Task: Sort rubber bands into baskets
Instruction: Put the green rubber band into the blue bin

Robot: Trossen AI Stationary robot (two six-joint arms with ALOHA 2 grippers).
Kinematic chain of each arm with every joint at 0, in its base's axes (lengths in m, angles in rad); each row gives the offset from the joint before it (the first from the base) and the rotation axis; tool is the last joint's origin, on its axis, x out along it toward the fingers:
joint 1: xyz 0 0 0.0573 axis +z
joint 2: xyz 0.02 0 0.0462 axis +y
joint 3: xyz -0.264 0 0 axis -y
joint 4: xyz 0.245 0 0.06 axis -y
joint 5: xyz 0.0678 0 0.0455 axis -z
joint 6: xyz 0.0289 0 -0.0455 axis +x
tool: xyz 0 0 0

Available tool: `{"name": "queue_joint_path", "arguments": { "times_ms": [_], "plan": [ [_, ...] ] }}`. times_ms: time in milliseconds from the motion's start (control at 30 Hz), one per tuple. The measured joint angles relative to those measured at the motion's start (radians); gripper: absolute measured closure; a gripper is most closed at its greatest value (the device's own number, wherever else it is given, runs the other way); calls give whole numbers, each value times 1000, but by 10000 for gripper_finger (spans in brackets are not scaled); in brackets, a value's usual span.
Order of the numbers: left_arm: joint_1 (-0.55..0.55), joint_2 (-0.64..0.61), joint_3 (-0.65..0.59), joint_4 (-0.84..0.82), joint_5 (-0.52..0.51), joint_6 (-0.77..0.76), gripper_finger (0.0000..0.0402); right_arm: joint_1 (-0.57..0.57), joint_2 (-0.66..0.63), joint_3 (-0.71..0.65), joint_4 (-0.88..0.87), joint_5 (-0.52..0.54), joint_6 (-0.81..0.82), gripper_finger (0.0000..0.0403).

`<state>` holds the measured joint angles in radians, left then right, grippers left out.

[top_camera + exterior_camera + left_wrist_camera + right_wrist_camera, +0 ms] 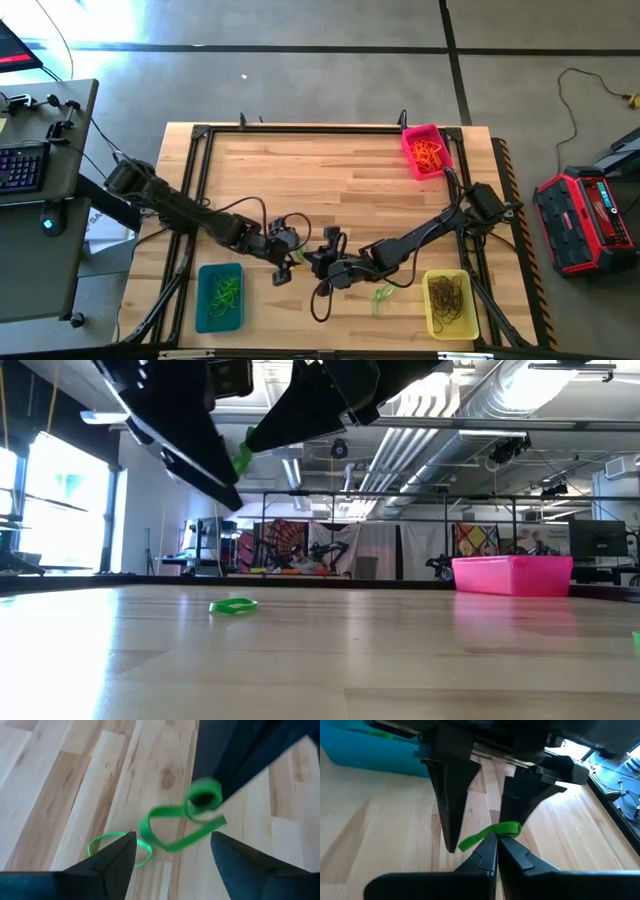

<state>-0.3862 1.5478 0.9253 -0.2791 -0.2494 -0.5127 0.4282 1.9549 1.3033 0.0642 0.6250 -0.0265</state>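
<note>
Rubber bands are mostly sorted already. Going left to right: the teal basket (219, 297) sits at the bench's (330, 180) near-left edge with a tangle of green bands (226, 292) inside. Just past it, over the middle of the bench, the two arms meet nose to nose.

The left gripper (172, 852) is released, its two fingers spread wide apart, and a twisted green rubber band (185, 822) hangs in the gap just ahead of them, touching neither finger as far as I can see. That band is actually pinched by the right gripper (496, 842), which is clenched tight on one end of it, with the rest of the loop sticking out sideways between the left gripper's fingers (451, 785). In the low view the whole handoff hovers well above the wood, with the green bit (242, 458) peeking out between the dark arms.

Below that, a second green band (119, 849) lies loose on the bench, and another green one (383, 295) lies flat near the front edge, just left of the yellow basket (451, 303). That basket holds the dark bands (449, 294). The pink basket (425, 150) sits at the far right corner with orange bands (430, 155) in it.
</note>
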Motion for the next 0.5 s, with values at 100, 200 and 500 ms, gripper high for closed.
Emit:
{"name": "queue_joint_path", "arguments": {
  "times_ms": [100,200,500],
  "plan": [
    [8,0,0,34,6,27,152,0,0,0,0,0,0,403],
    [8,0,0,82,38,57,156,0,0,0,-1,0,0,403],
    [7,0,0,50,36,109,246,0,0,0,-3,0,0,403]
  ]
}}
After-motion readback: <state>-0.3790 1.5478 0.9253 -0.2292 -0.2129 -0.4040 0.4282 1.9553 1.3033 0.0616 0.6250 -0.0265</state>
